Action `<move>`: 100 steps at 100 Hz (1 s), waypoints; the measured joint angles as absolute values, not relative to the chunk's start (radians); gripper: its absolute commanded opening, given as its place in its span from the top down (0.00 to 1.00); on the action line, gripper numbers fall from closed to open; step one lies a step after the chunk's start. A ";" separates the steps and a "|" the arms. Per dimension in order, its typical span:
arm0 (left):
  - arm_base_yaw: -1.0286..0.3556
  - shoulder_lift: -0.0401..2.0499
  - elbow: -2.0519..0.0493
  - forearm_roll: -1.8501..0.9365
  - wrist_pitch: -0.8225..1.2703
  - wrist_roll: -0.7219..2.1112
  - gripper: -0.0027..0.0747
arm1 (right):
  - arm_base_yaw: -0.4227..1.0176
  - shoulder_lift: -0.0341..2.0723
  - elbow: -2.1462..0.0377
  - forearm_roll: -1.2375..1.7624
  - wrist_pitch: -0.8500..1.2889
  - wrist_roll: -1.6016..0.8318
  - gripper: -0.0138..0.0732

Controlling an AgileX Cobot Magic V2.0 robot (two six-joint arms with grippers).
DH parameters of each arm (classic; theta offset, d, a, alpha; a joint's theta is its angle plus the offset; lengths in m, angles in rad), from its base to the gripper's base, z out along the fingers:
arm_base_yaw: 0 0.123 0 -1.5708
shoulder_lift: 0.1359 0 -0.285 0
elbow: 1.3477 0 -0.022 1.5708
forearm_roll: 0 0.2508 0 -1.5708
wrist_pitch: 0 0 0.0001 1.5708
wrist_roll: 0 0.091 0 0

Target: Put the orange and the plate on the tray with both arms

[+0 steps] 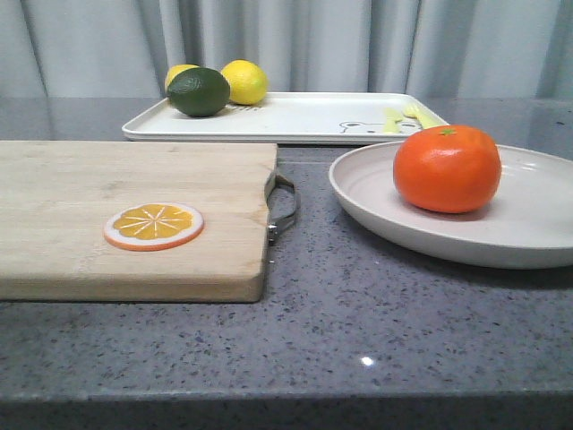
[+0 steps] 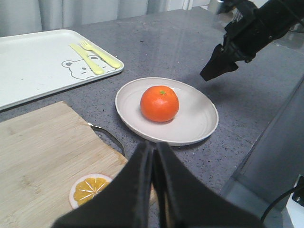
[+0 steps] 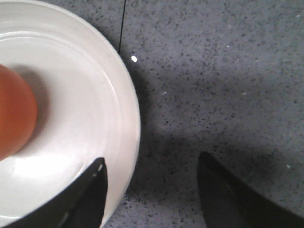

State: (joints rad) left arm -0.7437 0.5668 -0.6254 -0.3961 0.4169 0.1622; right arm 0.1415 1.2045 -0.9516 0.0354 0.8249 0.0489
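Observation:
The orange [image 1: 446,168] sits in the off-white plate [image 1: 376,210] on the grey counter at the right. The white tray [image 1: 304,118] with the bear print lies behind it. In the left wrist view the orange [image 2: 159,103] rests left of the plate's [image 2: 197,121] middle, with the tray [image 2: 33,66] beyond. My left gripper [image 2: 155,144] is shut and empty, above the board's corner, short of the plate. My right gripper [image 3: 152,160] is open and straddles the plate's [image 3: 95,95] rim, one finger over the plate and one over the counter, beside the orange [image 3: 14,118]. It also shows in the left wrist view [image 2: 213,69].
A wooden cutting board [image 1: 125,215] with a metal handle [image 1: 285,210] lies at the left, with an orange slice disc [image 1: 153,225] on it. Two lemons [image 1: 243,81] and a dark green lime [image 1: 198,91] sit on the tray's left end. Curtains hang behind.

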 measured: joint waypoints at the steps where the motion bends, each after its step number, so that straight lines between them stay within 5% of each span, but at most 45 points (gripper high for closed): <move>1: -0.744 0.567 -0.625 -0.396 0.415 0.162 0.99 | 0.142 1.209 -0.954 0.038 0.829 0.049 0.34; 40: -0.744 0.567 -0.625 -0.394 0.408 0.162 0.99 | 0.143 1.399 -1.037 0.076 0.874 0.049 0.36; 69: -0.744 0.564 -0.625 -0.394 0.406 0.163 0.99 | 0.143 1.439 -1.038 0.101 0.872 0.049 0.64; 100: -0.744 0.564 -0.625 -0.394 0.406 0.163 0.99 | 0.143 1.454 -1.038 0.105 0.870 0.053 0.80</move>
State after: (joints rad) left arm -0.7437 0.5643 -0.6254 -0.3941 0.4060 0.1628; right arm 0.1431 1.4535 -1.0385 0.1054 0.8704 0.0526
